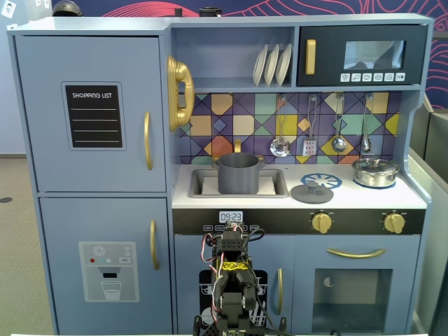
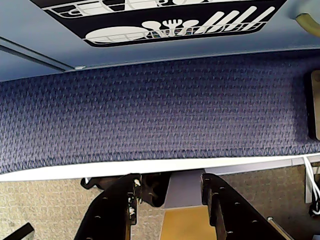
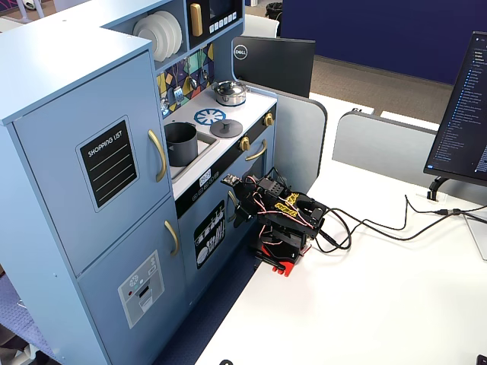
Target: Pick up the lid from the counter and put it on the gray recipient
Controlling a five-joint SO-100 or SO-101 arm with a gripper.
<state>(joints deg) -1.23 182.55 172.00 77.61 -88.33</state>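
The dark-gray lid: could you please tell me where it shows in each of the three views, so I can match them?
A fixed view, facing the kitchen: the lid lies flat on the counter, right of the gray pot in the sink.
Wrist view: not in it.
A fixed view, from the side: the lid lies right of and beyond the pot.
Shared landmark: the steel pot.

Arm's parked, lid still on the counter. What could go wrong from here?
1. The lid lies flat on the counter with only a small knob to grab, so the fingers may slip off it.
2. The gray pot sits down in the sink; a slightly off drop could leave the lid tilted on its rim.
3. The steel pot stands right of the lid in this fixed view; a wide swing could bump it.
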